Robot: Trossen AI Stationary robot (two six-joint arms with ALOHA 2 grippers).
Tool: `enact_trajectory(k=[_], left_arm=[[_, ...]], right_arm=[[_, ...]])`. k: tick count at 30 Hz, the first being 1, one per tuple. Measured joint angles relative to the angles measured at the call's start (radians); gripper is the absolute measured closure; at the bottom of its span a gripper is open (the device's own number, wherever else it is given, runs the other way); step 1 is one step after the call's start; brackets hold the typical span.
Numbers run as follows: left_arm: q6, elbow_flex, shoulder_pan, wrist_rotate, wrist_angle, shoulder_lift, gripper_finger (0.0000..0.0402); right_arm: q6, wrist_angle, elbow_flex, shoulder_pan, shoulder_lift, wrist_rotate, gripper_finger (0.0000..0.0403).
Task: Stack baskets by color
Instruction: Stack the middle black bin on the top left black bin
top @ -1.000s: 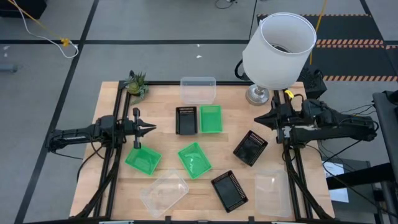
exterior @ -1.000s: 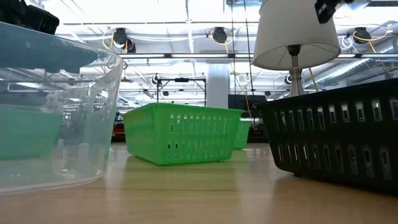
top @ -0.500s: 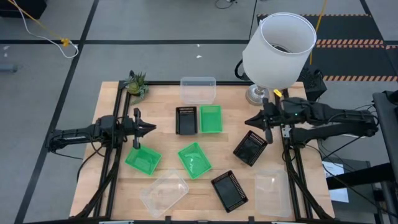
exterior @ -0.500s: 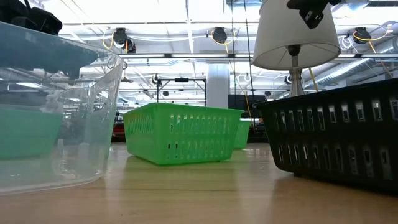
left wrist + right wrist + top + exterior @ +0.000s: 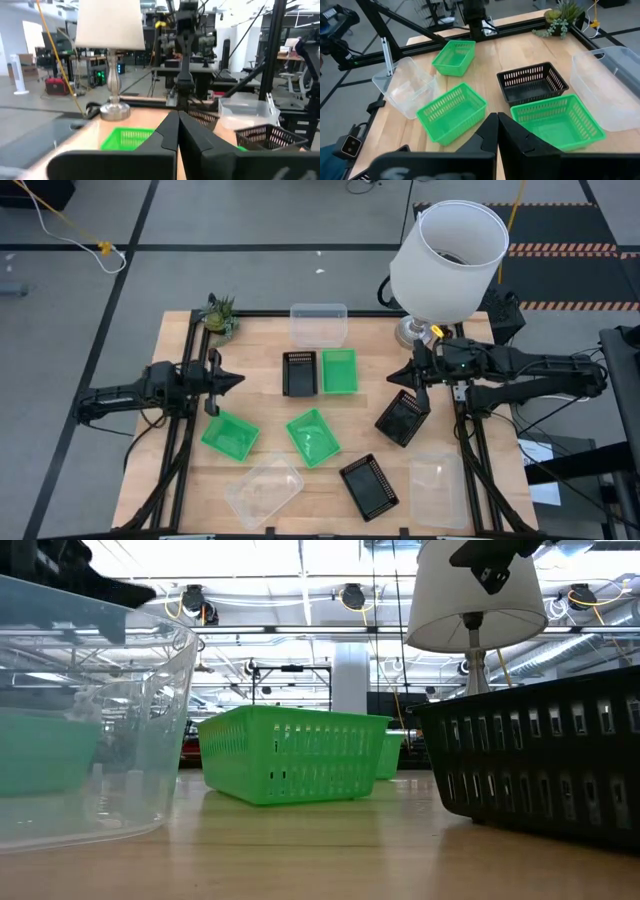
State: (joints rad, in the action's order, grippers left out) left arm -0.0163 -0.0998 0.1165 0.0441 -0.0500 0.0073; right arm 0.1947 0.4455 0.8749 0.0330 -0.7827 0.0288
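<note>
Nine baskets lie on their bottoms on the wooden table. Three are green [image 5: 229, 435] [image 5: 312, 436] [image 5: 339, 370]. Three are black: one [image 5: 299, 373] next to the far green one, one [image 5: 403, 417] at the right, one [image 5: 368, 485] near the front. Three are clear [image 5: 318, 323] [image 5: 263, 488] [image 5: 438, 483]. My left gripper [image 5: 240, 378] hovers shut at the table's left side, above and beyond the left green basket. My right gripper [image 5: 393, 376] is shut and tipped downward, in the air between the far green basket and the right black basket. Neither holds anything.
A lamp with a big white shade [image 5: 447, 262] stands at the far right corner, close above my right arm. A small green plant figure [image 5: 218, 315] sits at the far left corner. Black frame rails [image 5: 185, 450] run along the table's left and right sides.
My right gripper has moved from the table's right side toward its middle and tipped further down. My left gripper has risen a little and rolled slightly. No basket has moved.
</note>
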Motion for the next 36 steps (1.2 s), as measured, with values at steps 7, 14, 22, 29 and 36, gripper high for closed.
enact_trajectory(k=[7,14,22,29,36], left_arm=[[0.021,-0.199,0.000,0.000,0.110,0.101,0.0397],[-0.026,-0.415,-0.001,0.000,0.218,0.307,0.0395],[-0.034,-0.474,-0.044,0.000,0.212,0.523,0.0396],[0.055,-0.474,-0.085,0.000,0.205,0.698,0.0389],[0.179,-0.474,-0.084,0.000,0.123,0.794,0.0389]], right_arm=[[-0.005,-0.010,0.000,0.000,-0.027,-0.001,0.0403],[0.002,-0.020,-0.006,-0.006,-0.067,-0.001,0.0403],[0.002,-0.198,-0.138,-0.036,-0.081,-0.001,0.0403],[-0.039,-0.259,-0.227,-0.035,-0.091,-0.001,0.0403],[0.024,-0.246,-0.229,-0.044,-0.143,0.000,0.0403]])
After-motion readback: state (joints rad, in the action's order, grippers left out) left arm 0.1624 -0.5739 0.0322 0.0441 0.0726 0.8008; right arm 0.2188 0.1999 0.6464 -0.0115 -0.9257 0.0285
